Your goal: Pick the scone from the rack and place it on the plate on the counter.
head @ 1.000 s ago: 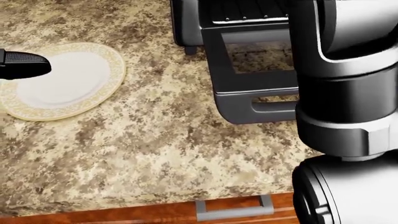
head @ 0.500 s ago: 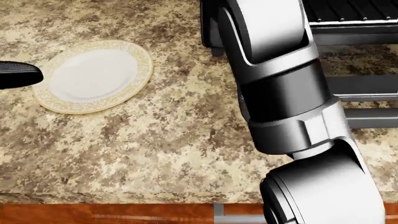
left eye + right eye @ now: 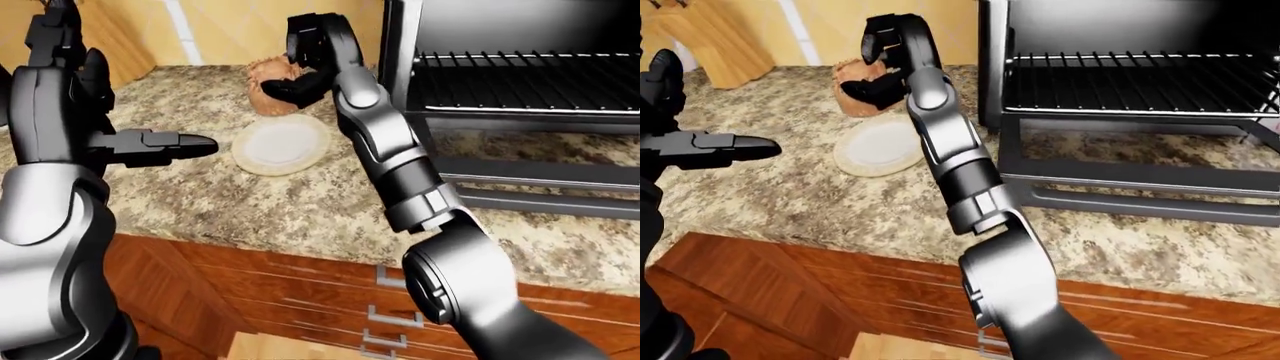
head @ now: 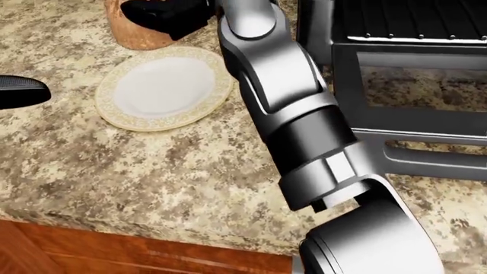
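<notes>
The brown scone (image 3: 268, 88) is in my right hand (image 3: 288, 81), whose dark fingers close round it. It hangs just beyond the top edge of the white plate (image 3: 281, 143) with a beige patterned rim, on the granite counter. In the head view the scone (image 4: 135, 31) touches or overlaps the plate's (image 4: 162, 87) top-left rim; I cannot tell whether it rests there. My left hand (image 3: 192, 143) is empty, fingers stretched out, left of the plate and above the counter. The oven rack (image 3: 520, 75) is bare.
A black toaster oven (image 3: 1140, 45) stands at the right with its door (image 3: 1160, 187) folded down onto the counter. A wooden knife block (image 3: 710, 37) is at the top left. Wooden drawers (image 3: 330, 300) run below the counter edge.
My right arm has swung left from the oven to above the plate, bringing the scone into view. The head view has shifted, so the plate sits further right.
</notes>
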Available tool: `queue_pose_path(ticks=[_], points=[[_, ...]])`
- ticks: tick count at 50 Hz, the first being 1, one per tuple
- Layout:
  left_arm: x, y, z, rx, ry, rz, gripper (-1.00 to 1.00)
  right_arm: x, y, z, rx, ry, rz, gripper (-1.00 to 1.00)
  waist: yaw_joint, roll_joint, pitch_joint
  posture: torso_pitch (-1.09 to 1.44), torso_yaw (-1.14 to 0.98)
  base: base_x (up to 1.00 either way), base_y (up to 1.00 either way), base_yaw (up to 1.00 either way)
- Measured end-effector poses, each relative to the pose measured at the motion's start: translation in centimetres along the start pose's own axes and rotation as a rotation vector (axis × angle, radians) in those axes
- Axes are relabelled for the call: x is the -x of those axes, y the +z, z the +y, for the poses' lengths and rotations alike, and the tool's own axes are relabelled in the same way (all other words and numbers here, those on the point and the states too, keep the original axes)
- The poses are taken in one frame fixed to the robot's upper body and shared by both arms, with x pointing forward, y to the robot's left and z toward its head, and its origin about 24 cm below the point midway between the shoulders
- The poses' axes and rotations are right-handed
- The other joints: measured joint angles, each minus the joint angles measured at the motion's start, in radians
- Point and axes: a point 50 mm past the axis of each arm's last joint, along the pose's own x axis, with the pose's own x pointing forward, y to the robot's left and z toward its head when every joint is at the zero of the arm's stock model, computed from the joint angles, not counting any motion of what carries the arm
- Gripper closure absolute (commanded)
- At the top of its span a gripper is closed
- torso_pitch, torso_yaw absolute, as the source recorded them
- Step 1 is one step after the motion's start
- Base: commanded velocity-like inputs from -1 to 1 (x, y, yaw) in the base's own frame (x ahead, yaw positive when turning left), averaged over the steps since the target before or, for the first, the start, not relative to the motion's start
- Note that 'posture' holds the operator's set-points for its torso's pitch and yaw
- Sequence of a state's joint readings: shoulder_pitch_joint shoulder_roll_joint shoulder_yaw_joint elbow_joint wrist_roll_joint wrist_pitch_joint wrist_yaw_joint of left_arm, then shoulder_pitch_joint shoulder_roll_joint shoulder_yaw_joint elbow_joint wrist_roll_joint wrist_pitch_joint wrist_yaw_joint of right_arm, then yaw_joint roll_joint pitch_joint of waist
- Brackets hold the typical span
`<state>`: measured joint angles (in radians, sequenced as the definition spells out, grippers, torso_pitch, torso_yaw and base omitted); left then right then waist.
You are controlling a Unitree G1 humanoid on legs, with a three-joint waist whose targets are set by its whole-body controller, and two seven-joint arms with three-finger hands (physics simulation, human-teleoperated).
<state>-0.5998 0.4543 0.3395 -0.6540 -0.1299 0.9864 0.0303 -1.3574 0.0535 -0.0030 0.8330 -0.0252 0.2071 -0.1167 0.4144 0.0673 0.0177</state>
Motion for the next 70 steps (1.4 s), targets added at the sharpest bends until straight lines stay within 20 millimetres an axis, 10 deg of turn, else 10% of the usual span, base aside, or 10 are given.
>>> queue_pose_path(ticks=[46, 56, 70], points=[[-0.1, -0.1, -0.4, -0.013, -0.016, -0.001, -1.00, 1.3, -6.2, -1.8, 0.035, -0.103, 0.128, 1.00, 0.061, -0.005, -0.023, 0.00, 0.41, 0.00, 0.00, 0.00], [0.1, -0.3, -0.3, -0.013, -0.014, 0.002, -1.00, 1.5, -6.7, -1.9, 0.040, -0.109, 0.143, 0.07, 0.065, -0.006, -0.027, 0.00, 0.41, 0.00, 0.00, 0.00], [0.3, -0.5, -0.3, -0.013, -0.017, 0.007, -1.00, 1.8, -8.1, -2.3, 0.087, -0.130, 0.176, -0.01, 0.070, -0.007, -0.028, 0.00, 0.41, 0.00, 0.00, 0.00]])
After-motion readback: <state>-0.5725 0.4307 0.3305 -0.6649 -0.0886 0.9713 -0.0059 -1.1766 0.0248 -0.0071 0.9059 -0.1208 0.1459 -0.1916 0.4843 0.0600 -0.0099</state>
